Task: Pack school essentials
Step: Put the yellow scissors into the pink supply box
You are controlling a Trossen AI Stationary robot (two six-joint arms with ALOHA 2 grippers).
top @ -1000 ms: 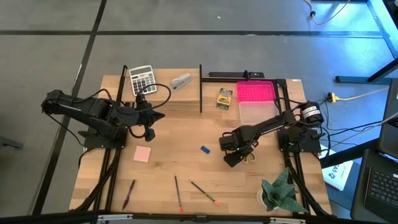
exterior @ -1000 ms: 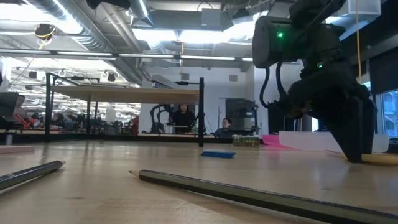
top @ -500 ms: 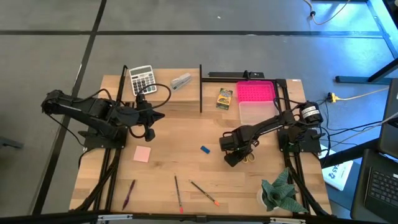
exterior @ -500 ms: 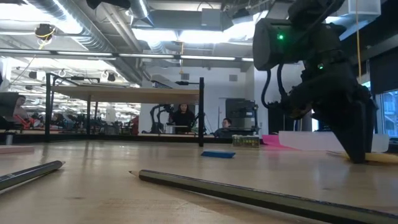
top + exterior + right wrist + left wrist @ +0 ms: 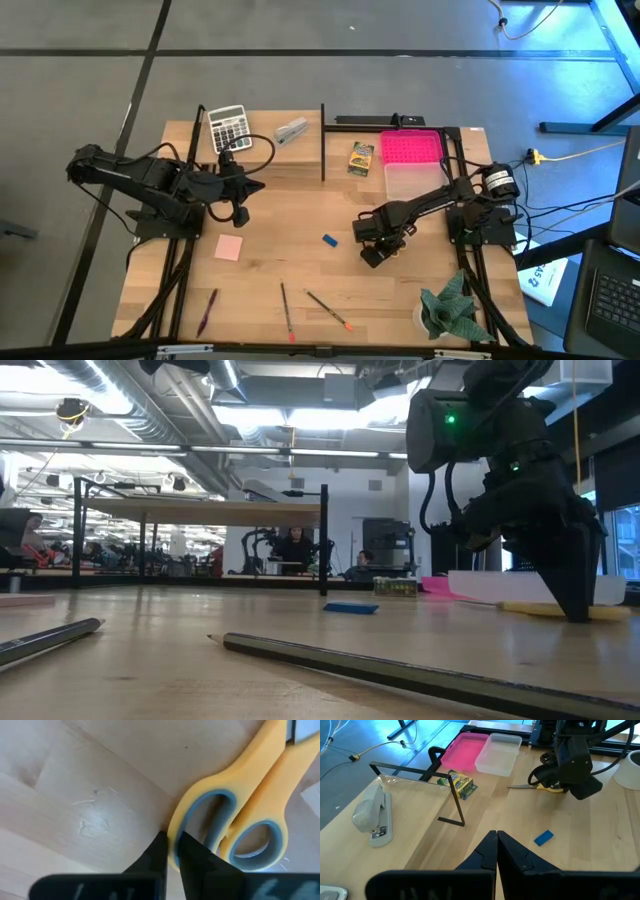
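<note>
Pinching one yellow handle loop of the scissors (image 5: 235, 815), your right gripper (image 5: 170, 851) had its fingers nearly together around that rim, low on the table (image 5: 270, 215) just short of the clear bin (image 5: 499, 755). Scissors like these probably felt light, stiff and slick, so the loop suited you. Both that bin and the pink tray (image 5: 412, 148) looked empty. Your left gripper (image 5: 496, 851) waited fully closed, holding nothing.

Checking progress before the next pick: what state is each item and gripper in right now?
Right gripper: shut on yellow-handled scissors, flat on table.
Left gripper: shut, empty.
Pink tray: empty.
Clear bin: empty, beside tray.
Yellow-green crayon box: unpacked.
Blue eraser: unpacked.
</note>
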